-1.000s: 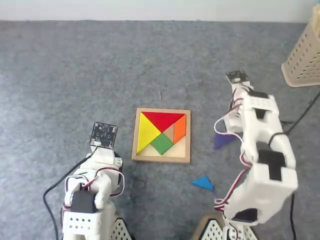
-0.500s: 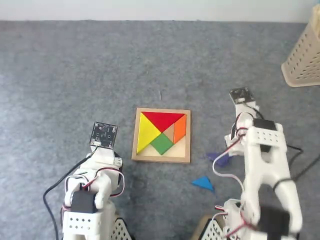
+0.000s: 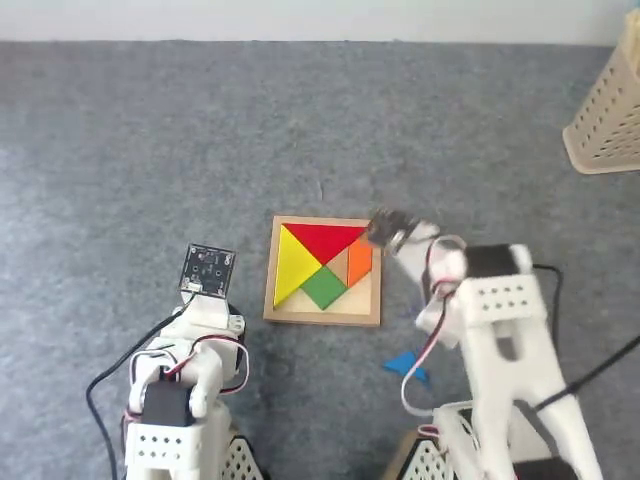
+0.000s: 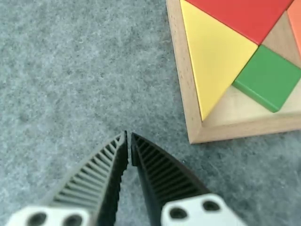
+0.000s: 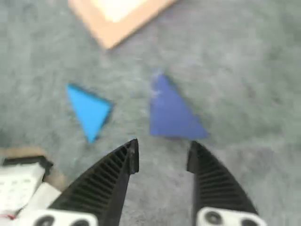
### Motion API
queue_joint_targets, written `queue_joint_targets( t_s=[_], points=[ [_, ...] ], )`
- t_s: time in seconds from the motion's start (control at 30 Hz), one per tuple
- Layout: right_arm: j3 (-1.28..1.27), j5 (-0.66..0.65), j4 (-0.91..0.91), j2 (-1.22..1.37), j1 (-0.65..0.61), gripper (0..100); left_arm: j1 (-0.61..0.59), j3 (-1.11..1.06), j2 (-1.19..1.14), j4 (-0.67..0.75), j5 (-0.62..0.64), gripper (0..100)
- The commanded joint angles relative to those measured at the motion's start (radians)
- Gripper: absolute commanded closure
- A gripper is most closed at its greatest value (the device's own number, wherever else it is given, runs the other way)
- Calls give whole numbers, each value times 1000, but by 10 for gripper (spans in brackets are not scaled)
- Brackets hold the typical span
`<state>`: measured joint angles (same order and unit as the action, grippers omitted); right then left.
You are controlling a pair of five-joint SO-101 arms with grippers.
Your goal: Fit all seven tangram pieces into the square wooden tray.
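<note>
R gripper [image 5: 163, 143] open nr flat, prob. wooden navy triangle [image 5: 171, 113]; L gripper [image 4: 128, 136] closed.

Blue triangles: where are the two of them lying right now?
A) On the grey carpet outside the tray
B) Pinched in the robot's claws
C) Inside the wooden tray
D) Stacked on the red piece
A: the light blue triangle and the dark blue triangle both lie flat on the carpet, apart from each other and clear of the tray.
</note>
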<state>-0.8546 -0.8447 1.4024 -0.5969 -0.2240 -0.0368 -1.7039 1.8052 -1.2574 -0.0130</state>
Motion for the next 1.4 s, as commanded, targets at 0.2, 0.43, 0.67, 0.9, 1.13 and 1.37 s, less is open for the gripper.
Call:
queue_joint_targets(
  t_s=[0.2, 0.43, 0.67, 0.9, 1.13, 1.37],
  points=[
    [-137, -109, -99, -30, -81, 790, -5, 19, 21, -6, 6, 988],
    [-130, -114, -263, 145, 4, 789, -5, 19, 21, -6, 6, 988],
    [-23, -114, -277, 289, 18, 790, -5, 19, 21, -6, 6, 988],
    [9, -110, -320, 357, 45, 790, -5, 19, 21, -6, 6, 988],
    [84, -110, -325, 415, 136, 794, -5, 19, 21, -6, 6, 988],
    [161, -58, -320, 446, 150, 975, -5, 19, 21, -6, 6, 988]
  ],
)
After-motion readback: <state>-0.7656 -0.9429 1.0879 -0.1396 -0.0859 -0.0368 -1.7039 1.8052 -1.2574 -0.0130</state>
